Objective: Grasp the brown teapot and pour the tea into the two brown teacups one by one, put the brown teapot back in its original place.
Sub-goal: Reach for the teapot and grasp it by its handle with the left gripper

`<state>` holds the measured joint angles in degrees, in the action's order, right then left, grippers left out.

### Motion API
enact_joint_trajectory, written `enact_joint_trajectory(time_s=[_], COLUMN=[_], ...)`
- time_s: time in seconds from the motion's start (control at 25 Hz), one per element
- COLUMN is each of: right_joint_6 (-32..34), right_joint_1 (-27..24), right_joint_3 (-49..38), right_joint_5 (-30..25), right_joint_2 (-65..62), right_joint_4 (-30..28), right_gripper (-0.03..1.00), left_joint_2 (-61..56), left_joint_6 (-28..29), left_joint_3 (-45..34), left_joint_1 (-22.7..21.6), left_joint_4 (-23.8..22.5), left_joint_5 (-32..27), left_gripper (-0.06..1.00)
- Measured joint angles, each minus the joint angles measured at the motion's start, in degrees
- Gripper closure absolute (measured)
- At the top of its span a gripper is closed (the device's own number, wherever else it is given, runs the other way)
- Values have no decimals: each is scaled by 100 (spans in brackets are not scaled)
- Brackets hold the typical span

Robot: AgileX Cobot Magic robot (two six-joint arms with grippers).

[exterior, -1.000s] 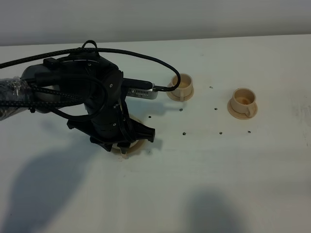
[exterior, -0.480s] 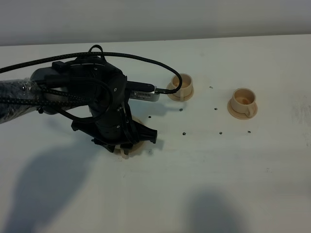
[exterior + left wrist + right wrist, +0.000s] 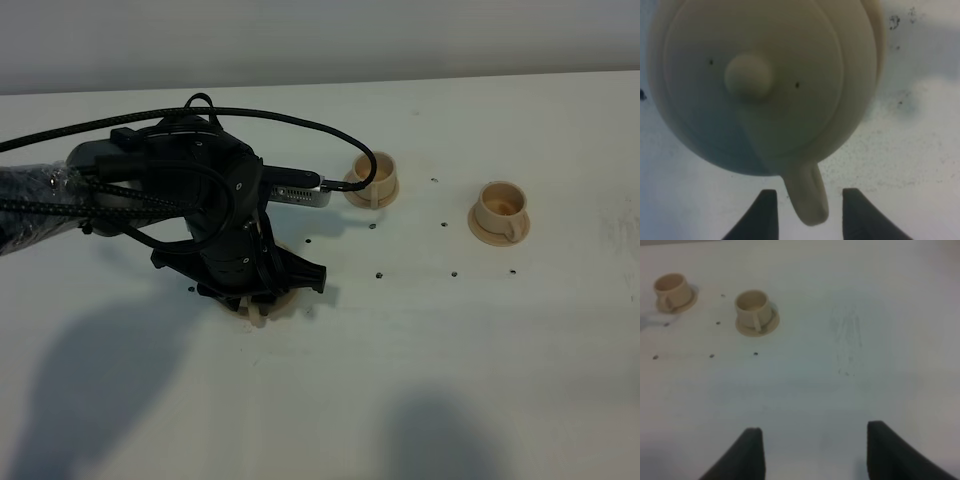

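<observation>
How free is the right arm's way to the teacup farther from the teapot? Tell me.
Probably yes, it can reach: the right gripper stands open and empty, only bare table lies between it and that teacup, and the left gripper is off at the teapot.

Soft, even light from above leaves the white table (image 3: 520,340) bright but flat, with mild grain in the high view. Two broad, blurry-edged shadows lie nearer the camera than the brown teapot (image 3: 765,75), one to its left, one to its right. Close up, the teapot is out of focus, its knob throwing a dim wedge across the lid. The right wrist view is hazy and low in contrast, the two brown teacups (image 3: 756,312) soft-edged.
</observation>
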<state>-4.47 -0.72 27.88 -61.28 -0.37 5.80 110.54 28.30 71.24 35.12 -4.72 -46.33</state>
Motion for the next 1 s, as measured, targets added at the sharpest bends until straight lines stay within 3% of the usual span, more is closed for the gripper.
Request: enact_joint_trajectory(time_s=[1.0], right_joint_6=[0], right_joint_1=[0], right_joint_3=[0], right_joint_5=[0], right_joint_2=[0], right_joint_4=[0], right_gripper=[52], left_joint_2=[117], left_joint_6=[12], left_joint_3=[-11], left_joint_1=[0], left_joint_4=[5], left_joint_5=[41], left_gripper=[62])
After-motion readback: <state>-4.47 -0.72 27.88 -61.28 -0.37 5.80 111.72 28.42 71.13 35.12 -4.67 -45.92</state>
